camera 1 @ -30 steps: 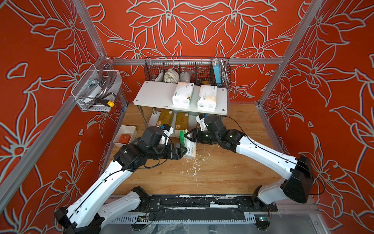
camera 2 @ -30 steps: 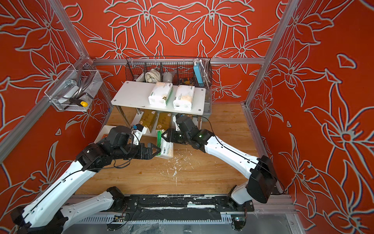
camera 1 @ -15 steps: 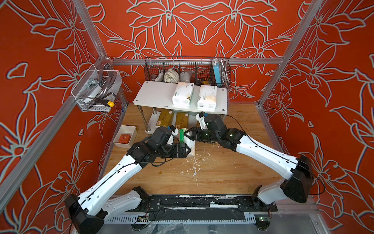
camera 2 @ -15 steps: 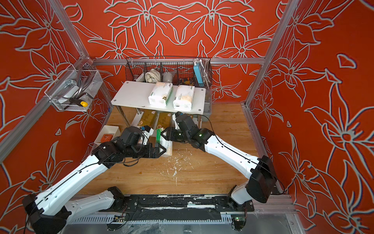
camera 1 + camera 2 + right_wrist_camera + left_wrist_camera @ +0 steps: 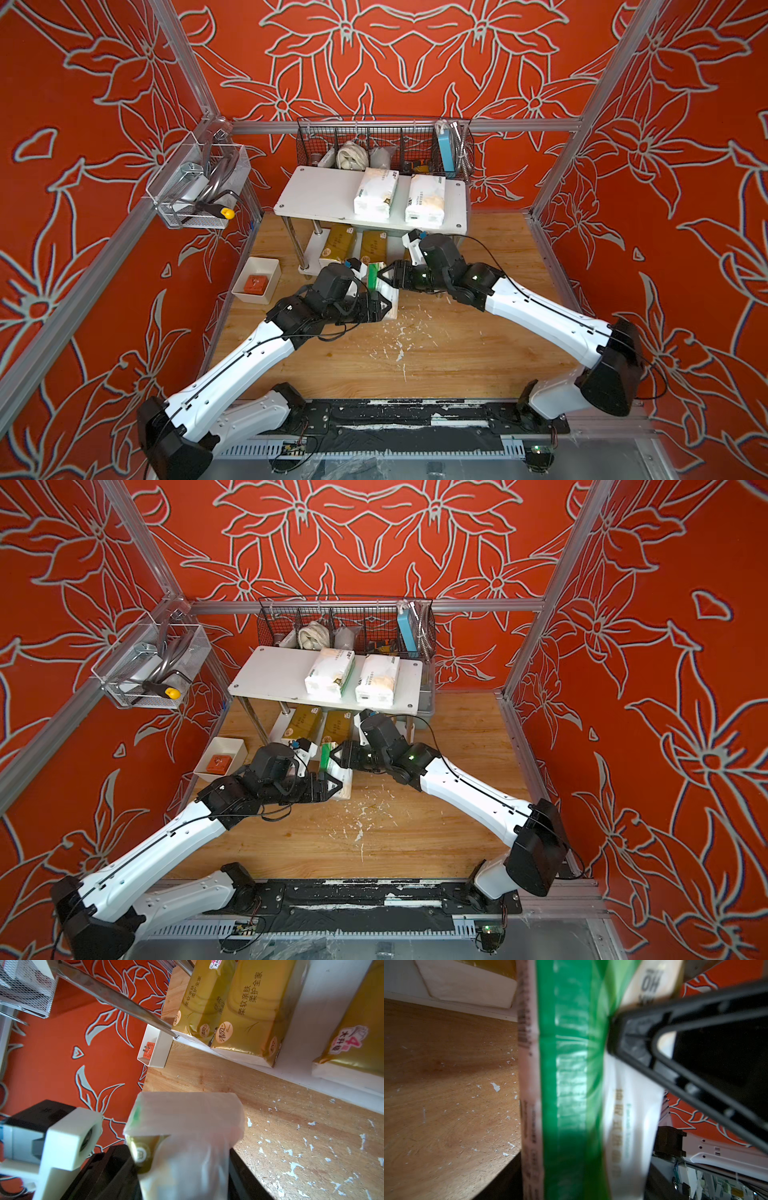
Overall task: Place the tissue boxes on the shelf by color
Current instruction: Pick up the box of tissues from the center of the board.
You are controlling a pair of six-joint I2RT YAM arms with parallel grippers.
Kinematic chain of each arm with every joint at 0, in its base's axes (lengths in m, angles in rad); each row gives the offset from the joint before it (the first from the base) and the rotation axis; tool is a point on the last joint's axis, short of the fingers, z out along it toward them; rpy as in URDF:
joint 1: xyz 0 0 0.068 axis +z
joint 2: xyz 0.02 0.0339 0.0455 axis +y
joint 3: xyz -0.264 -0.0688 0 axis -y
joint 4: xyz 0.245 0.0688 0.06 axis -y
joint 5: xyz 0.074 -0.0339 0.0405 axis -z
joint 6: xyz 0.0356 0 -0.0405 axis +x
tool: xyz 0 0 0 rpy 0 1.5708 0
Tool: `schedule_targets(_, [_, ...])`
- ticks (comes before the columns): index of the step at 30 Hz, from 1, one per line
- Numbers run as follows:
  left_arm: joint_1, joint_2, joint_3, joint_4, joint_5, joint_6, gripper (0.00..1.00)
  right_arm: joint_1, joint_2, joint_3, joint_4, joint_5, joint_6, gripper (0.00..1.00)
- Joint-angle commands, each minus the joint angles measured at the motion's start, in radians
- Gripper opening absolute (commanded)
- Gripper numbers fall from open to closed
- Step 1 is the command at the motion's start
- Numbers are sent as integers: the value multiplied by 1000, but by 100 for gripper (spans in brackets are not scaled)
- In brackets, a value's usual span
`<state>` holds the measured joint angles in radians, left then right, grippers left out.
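**Operator:** Where is the loose pack?

**Robot:** The loose pack (image 5: 373, 278), white with a green band, is in front of the shelf (image 5: 316, 195), between my two arms and over the wooden table (image 5: 457, 353). I cannot tell whether it rests on the wood or hangs just above it.

**Operator:** Who has it?

**Robot:** My right gripper (image 5: 383, 277) is clamped on the end nearer the shelf. In the left wrist view one of its black fingers (image 5: 629, 1032) presses a dimple into the green band. My left gripper (image 5: 383, 307) is at the end nearer my base and touches the pack in both top views. Its own fingers show at the bottom of the left wrist view. I cannot tell whether it grips or only stands around the pack.

**Operator:** And the shelf?

**Robot:** On the top board a white pack (image 5: 375, 193) and another white pack (image 5: 426, 198) lie side by side. On the lower board, in the right wrist view, a gold pack (image 5: 200, 999) touches a second gold pack (image 5: 251, 1014). A third gold pack (image 5: 353, 1022) lies apart from them, with a strip of white board between.

**Operator:** Anything else nearby?

**Robot:** A small white tray (image 5: 249, 297) holding an orange block (image 5: 256, 283) sits on the table beside the shelf's left legs. A black wire basket (image 5: 374, 133) hangs on the wall behind the shelf.
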<state>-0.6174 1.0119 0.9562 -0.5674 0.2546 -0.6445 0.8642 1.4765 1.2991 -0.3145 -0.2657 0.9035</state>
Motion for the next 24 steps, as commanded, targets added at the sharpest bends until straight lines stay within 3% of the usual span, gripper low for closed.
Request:
schedule_targets(1, [-5, -48, -6, 48, 9, -9, 64, 6, -15, 34, 12, 3, -10, 63])
schedule_targets(4, [-5, -69, -10, 46, 3, -27, 56, 4, -31, 37, 3, 15, -15, 85])
schedule_targets(7, [-5, -100, -7, 28, 0, -49, 53, -1, -65, 38, -3, 26, -17, 99])
schedule_targets(16, [-5, -206, 127, -196, -102, -37, 51, -27, -291, -57, -56, 43, -4, 99])
schedule_targets(24, [24, -77, 514, -436, -213, 150, 52, -27, -463, -166, -151, 25, -14, 99])
